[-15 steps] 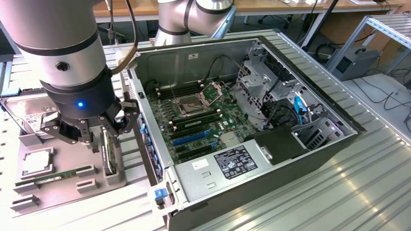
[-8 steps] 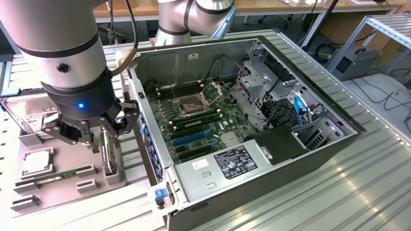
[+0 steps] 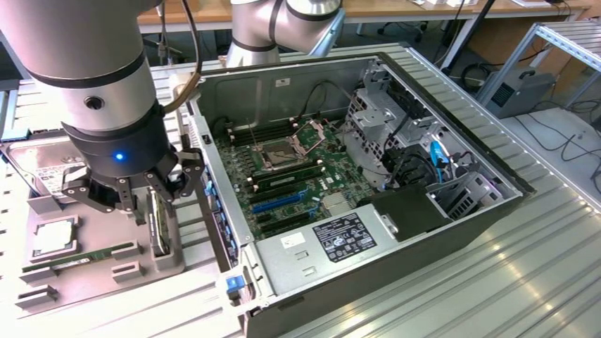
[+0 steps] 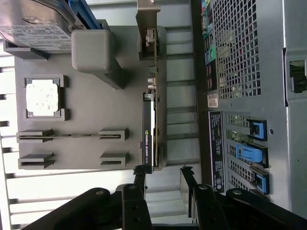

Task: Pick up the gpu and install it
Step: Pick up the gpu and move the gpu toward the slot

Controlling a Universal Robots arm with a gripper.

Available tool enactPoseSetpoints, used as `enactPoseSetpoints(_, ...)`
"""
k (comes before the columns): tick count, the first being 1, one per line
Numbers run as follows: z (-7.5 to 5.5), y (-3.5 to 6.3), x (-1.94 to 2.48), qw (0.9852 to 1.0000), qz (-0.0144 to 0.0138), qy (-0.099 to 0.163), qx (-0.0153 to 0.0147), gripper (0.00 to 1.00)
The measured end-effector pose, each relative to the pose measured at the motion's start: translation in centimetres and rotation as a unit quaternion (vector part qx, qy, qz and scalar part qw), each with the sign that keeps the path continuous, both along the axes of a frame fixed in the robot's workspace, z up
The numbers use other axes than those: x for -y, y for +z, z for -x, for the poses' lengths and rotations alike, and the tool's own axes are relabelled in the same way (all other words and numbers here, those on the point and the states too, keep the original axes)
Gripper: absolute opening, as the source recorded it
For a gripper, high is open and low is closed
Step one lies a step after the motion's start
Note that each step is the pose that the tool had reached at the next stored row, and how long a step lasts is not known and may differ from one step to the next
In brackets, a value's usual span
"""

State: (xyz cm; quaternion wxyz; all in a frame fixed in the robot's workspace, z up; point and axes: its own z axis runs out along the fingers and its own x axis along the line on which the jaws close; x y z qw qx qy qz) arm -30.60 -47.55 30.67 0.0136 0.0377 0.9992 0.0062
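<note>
Ribbed metal worktop (image 3: 526, 282), open computer case (image 3: 281, 88) at centre. Lower left of exterior view: tool (image 3: 155, 201) spread wide, gripping nothing, over gpu (image 3: 160, 227) standing on edge in grey holder (image 3: 94, 271). From wrist: gpu edge between fingers (image 4: 140, 175). From outside: gpu mostly hidden behind tool.

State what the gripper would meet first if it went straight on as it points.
Most likely the graphics card, standing on edge in the grey holder below the open gripper. Its top edge lines up near one finger, though depth is unclear.

Gpu (image 4: 147, 134) on edge in holder (image 4: 91, 105), beside pc case (image 4: 240, 57); claw (image 4: 163, 171) above.
</note>
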Motion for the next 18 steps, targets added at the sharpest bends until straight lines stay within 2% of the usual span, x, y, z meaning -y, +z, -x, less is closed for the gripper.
enactPoseSetpoints(18,0.00,-0.64,-0.06,1.0000,0.0001,0.000,0.0000,0.42)
